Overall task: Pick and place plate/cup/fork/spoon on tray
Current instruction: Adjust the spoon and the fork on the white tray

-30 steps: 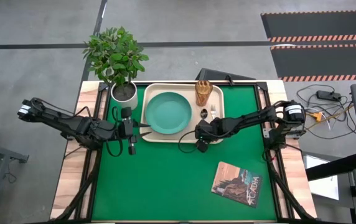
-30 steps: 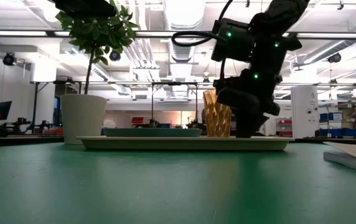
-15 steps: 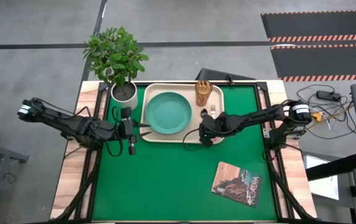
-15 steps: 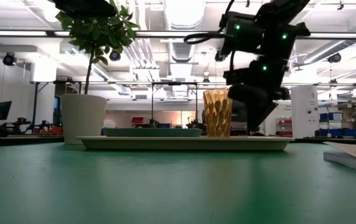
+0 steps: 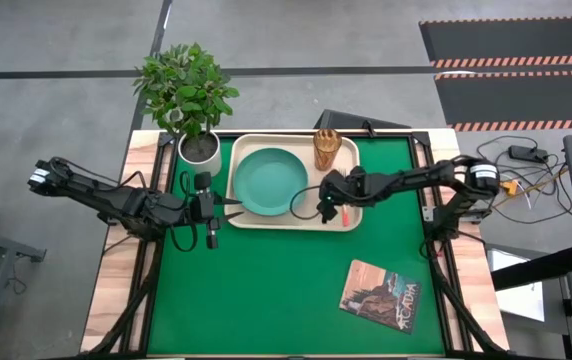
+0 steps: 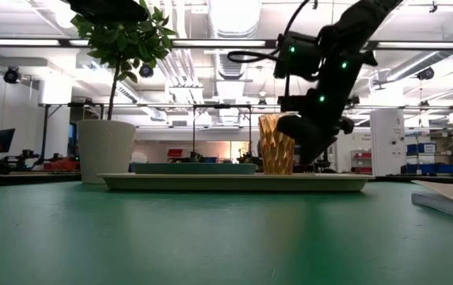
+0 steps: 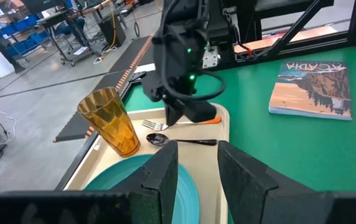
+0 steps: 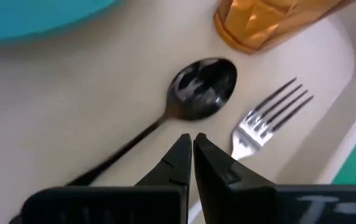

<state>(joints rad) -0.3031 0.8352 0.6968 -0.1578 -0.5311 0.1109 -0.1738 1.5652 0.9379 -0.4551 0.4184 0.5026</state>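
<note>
The right gripper (image 8: 192, 163), fingers closed on nothing, has swung from the tray's near edge to hover above the spoon (image 8: 190, 93) and fork (image 8: 271, 118). Both lie beside the cup (image 5: 326, 149) and plate (image 5: 270, 181) on the tray (image 5: 266, 141), so the task appears complete. The left gripper (image 7: 196, 171) waits open just beside the tray's left edge.

High cam straight down; low cam table-level; wrist cams close; all share tray (image 5: 349, 223).

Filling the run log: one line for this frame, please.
stage: all items on tray | plate, cup, spoon, fork placed | right claw shut, empty, above spoon/fork | left claw open, at tray's left edge
</note>
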